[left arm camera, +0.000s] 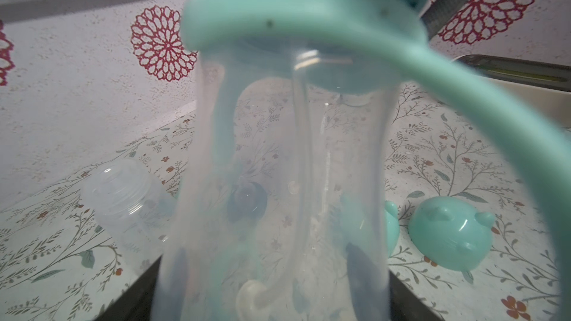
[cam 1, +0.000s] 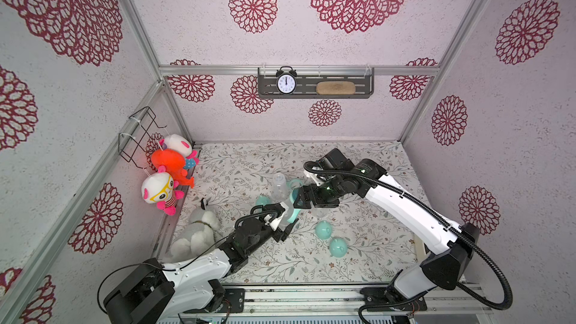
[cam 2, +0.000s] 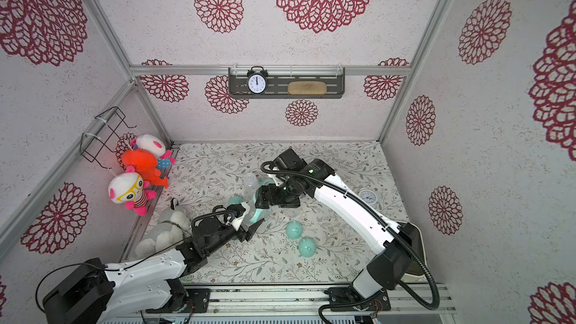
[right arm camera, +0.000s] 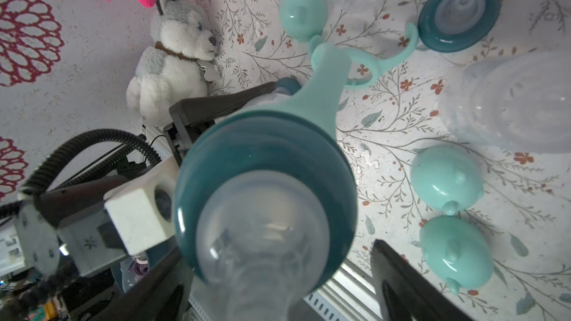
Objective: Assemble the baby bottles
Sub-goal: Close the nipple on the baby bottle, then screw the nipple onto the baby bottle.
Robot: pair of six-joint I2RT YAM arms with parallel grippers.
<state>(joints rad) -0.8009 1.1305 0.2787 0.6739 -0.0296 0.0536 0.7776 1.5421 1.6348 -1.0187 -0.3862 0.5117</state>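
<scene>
My left gripper (cam 1: 285,224) is shut on the body of a clear baby bottle (left arm camera: 278,165), held up off the table. The bottle carries a mint handle ring (left arm camera: 309,16) and a dark teal collar (right arm camera: 265,149) with a clear nipple (right arm camera: 262,236). My right gripper (right arm camera: 272,285) is open around the collar, and one finger (right arm camera: 398,276) stands clear of it. Two more clear bottles (cam 1: 279,187) (cam 1: 319,211) and three mint caps (cam 1: 324,230) (cam 1: 338,247) (cam 1: 261,201) sit on the floral table. A loose collar (right arm camera: 460,15) and handle ring (right arm camera: 370,63) lie there too.
A plush husky (cam 1: 199,229) lies at the table's left edge, below plush toys (cam 1: 171,166) hanging on the left wall. A small white alarm clock (cam 2: 367,197) stands behind my right arm. A black clock (cam 1: 286,82) sits on the back wall shelf.
</scene>
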